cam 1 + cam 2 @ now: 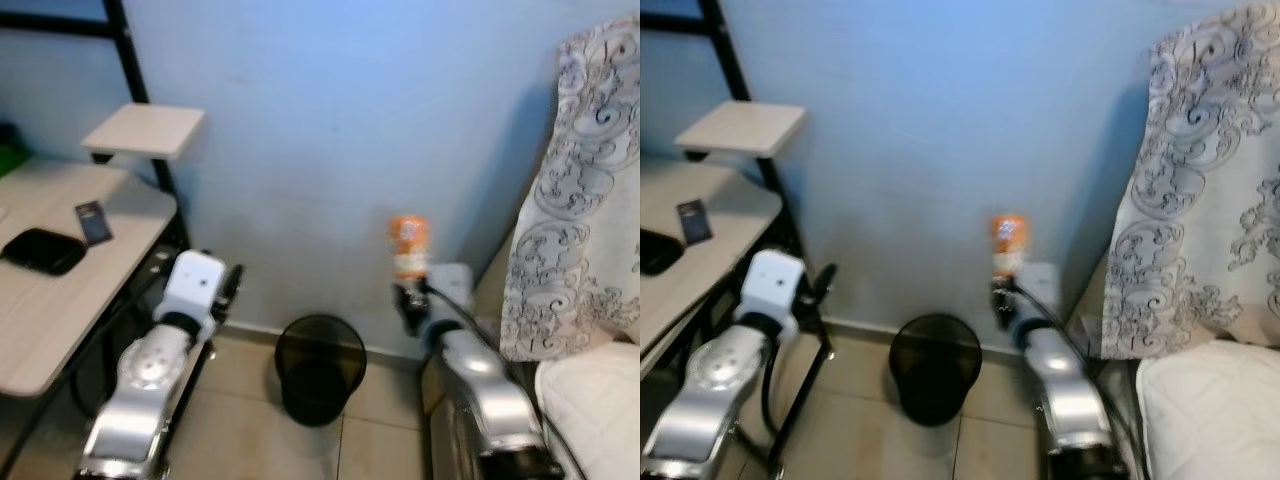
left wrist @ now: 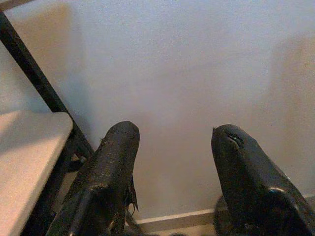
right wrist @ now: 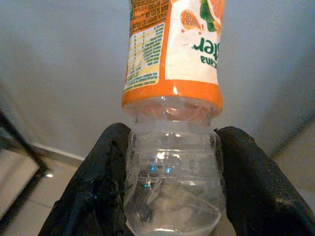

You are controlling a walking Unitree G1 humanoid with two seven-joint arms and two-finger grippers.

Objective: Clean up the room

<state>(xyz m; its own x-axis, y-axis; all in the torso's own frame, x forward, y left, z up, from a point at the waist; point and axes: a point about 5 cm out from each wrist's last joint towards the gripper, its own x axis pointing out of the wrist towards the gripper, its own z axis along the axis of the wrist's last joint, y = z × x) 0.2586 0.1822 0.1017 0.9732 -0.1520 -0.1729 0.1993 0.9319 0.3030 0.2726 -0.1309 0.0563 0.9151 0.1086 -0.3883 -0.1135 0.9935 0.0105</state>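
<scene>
My right gripper (image 1: 410, 292) is shut on a clear plastic bottle (image 1: 409, 246) with an orange label, holding it upside down by its clear end (image 3: 172, 182). The bottle hangs in front of the blue wall, to the right of and above a black mesh waste bin (image 1: 320, 366) that stands on the tiled floor. My left gripper (image 1: 232, 285) is raised beside the desk, open and holding nothing; its two black fingers (image 2: 113, 167) point at the wall.
A light wooden desk (image 1: 60, 300) with a black frame stands at the left, carrying a black case (image 1: 42, 250) and a small dark card (image 1: 93, 221). A patterned curtain (image 1: 580, 200) and a white cushion (image 1: 590, 410) are at the right.
</scene>
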